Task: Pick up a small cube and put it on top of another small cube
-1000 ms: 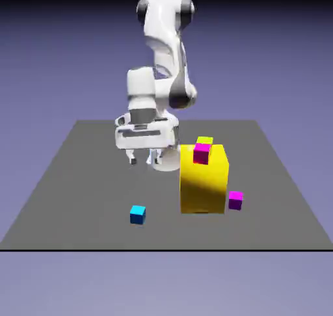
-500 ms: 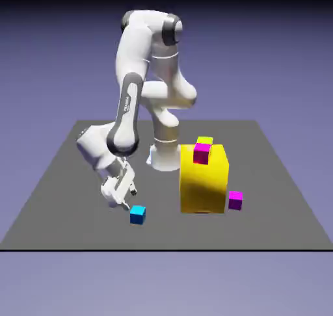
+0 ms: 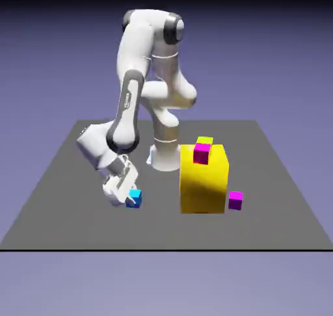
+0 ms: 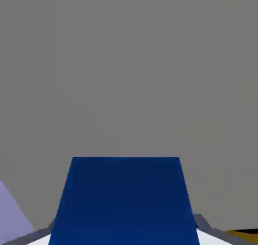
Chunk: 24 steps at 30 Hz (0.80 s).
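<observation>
So the tiny cyan-blue cube (image 3: 134, 197) is sitting toward the near edge of the dark grey tabletop (image 3: 58, 197), on the exterior view's left of the middle, and it's right in the two-finger gripper (image 3: 132, 198) of the white arm (image 3: 127, 106). The jaws have closed in tight on it; in the hand view the cube (image 4: 123, 201) shows up big and dark blue right at the bottom, hiding the fingertips. Whether it's actually off the tabletop yet, I can't tell, it looks right at the surface. To the exterior view's right of it stands the big yellow block (image 3: 204, 181), with a tiny magenta cube (image 3: 201, 153) on top at its near edge and the tiny yellow-green cube (image 3: 205, 140) just behind that. Another tiny magenta cube (image 3: 235, 199) sits on the tabletop just beside the block's right face. I'd say we're at the grasp step, nothing stacked yet. Next move calls for a clean lift, high enough to clear the block and that magenta cube, then carrying over and lining up squarely above the yellow-green one before letting go.
</observation>
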Each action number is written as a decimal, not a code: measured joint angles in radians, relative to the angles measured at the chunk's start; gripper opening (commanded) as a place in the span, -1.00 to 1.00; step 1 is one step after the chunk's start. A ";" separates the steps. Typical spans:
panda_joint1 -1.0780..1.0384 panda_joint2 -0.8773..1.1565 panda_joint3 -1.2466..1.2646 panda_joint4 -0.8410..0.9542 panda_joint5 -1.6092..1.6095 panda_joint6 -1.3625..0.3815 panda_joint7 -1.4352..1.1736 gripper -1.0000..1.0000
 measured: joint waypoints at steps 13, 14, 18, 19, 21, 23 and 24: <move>0.059 -0.453 0.347 0.058 -0.352 -0.565 -0.023 -1.00; 0.061 -0.488 0.377 0.062 -0.385 -0.609 -0.025 -1.00; 0.038 -0.528 0.439 0.059 -0.469 -0.659 -0.026 -1.00; 0.044 -0.529 0.449 0.023 -0.458 -0.623 -0.031 -1.00; 0.056 -0.531 0.468 -0.049 -0.436 -0.551 -0.041 -1.00; 0.065 -0.532 0.482 -0.105 -0.419 -0.496 -0.049 1.00; 0.065 -0.532 0.482 -0.105 -0.421 -0.497 -0.049 1.00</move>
